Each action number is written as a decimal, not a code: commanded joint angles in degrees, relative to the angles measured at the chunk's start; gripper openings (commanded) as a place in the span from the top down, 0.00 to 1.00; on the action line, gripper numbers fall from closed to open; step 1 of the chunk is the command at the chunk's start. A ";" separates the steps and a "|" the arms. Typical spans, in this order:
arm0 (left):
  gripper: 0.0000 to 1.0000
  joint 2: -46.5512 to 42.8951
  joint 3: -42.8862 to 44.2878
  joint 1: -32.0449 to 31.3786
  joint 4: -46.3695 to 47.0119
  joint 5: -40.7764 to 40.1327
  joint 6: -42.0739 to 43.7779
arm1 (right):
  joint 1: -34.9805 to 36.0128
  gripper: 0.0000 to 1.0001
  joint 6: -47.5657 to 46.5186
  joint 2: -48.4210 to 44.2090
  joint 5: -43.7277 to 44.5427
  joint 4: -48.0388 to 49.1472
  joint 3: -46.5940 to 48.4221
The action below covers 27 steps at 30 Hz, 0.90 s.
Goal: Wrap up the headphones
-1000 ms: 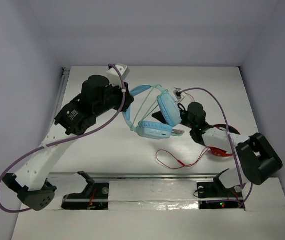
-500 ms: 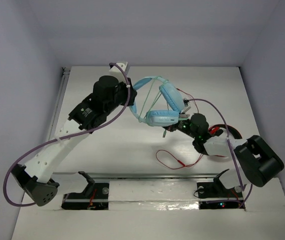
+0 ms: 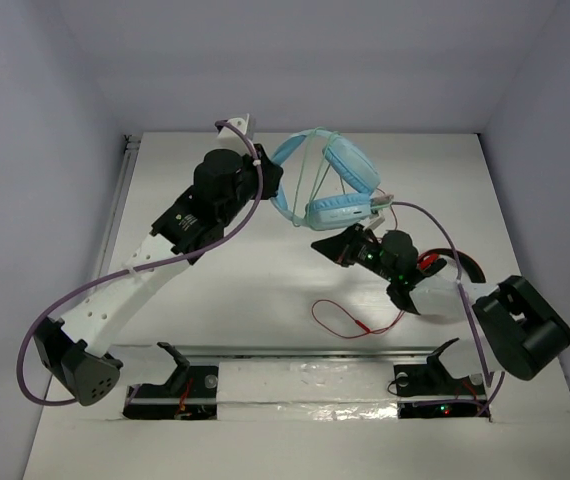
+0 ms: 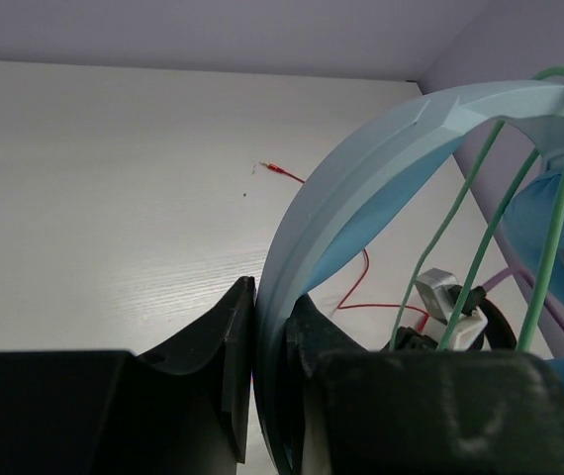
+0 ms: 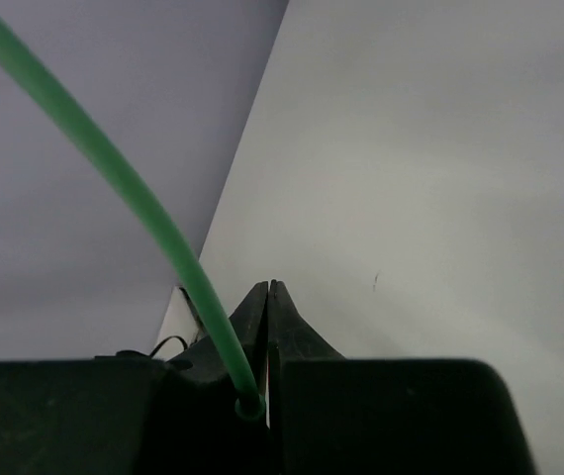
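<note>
the left gripper holds the light blue over-ear headphones [image 3: 345, 172] up over the far part of the white table [image 3: 265, 290]. the left gripper [image 4: 267, 307] is clamped on the pale blue headband [image 4: 361, 168]. the right gripper [image 5: 267, 297] is pinched tight on the thin mint-green cable [image 5: 114, 168].

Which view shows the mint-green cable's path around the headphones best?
Top external: the cable shows as several strands looped across the headband. Left wrist catches only a few strands beside the headband; right wrist, one strand entering the shut right gripper.
</note>
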 commanded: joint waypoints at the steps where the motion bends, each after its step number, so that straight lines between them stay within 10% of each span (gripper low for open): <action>1: 1.00 -3.78 1.22 0.13 9.05 -2.91 -2.89 | 0.32 1.00 -4.20 -3.42 4.33 -4.58 1.85; 27: 1.00 3.07 -20.21 0.13 34.18 -28.93 -19.24 | 25.44 1.00 0.20 8.16 29.74 7.98 4.13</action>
